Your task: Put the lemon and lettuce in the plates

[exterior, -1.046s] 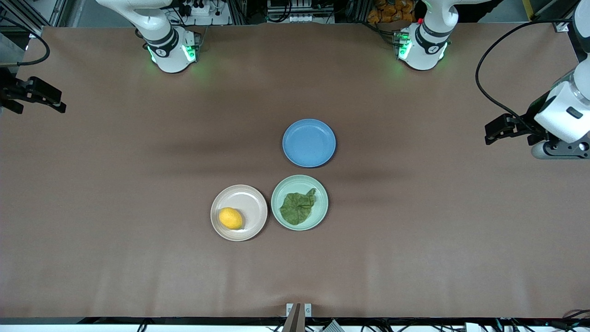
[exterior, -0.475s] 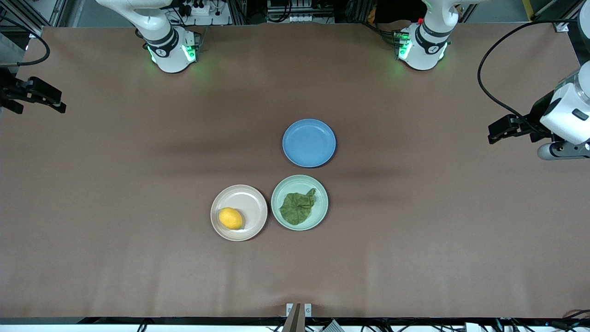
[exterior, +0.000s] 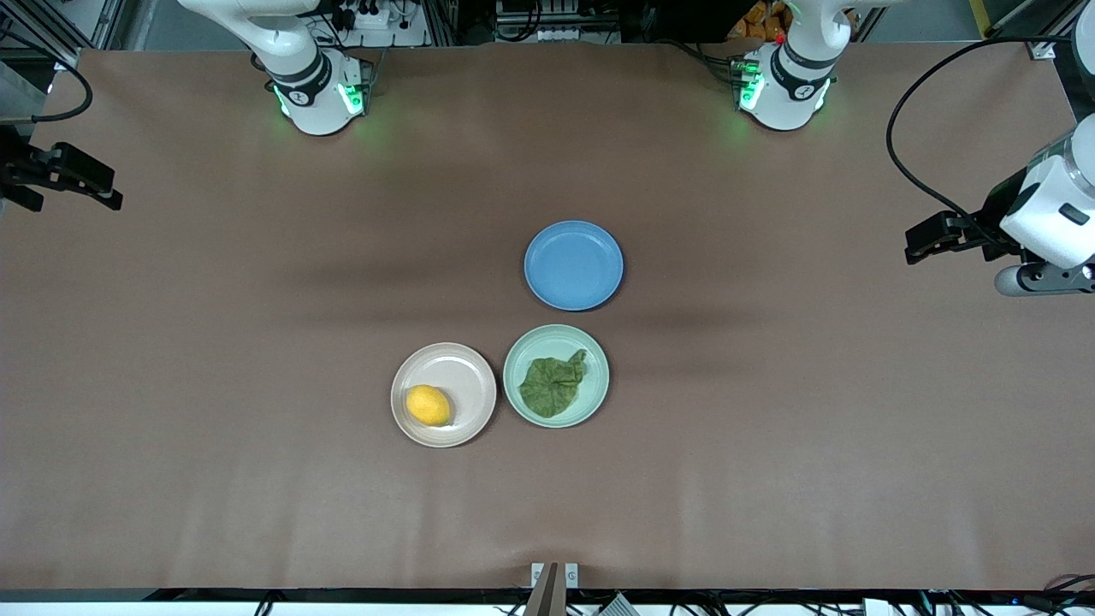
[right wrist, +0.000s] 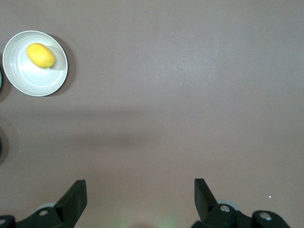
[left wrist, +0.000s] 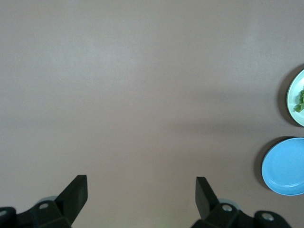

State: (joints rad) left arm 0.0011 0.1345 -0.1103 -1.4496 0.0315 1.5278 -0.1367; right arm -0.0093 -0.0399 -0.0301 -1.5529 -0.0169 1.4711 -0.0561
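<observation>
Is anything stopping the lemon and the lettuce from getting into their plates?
Nothing visible is. The lemon already lies in the beige-pink plate and the lettuce in the mint green plate. Both end effectors are open and empty, over bare table at its two ends.

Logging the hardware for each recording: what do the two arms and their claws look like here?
Both arms are glossy white with black joint bands, and green lights glow at their bases. The left claw is black, on a white wrist with a grey camera bar and a looping black cable. The right claw is black too. Each claw has two black, wedge-shaped fingers.
</observation>
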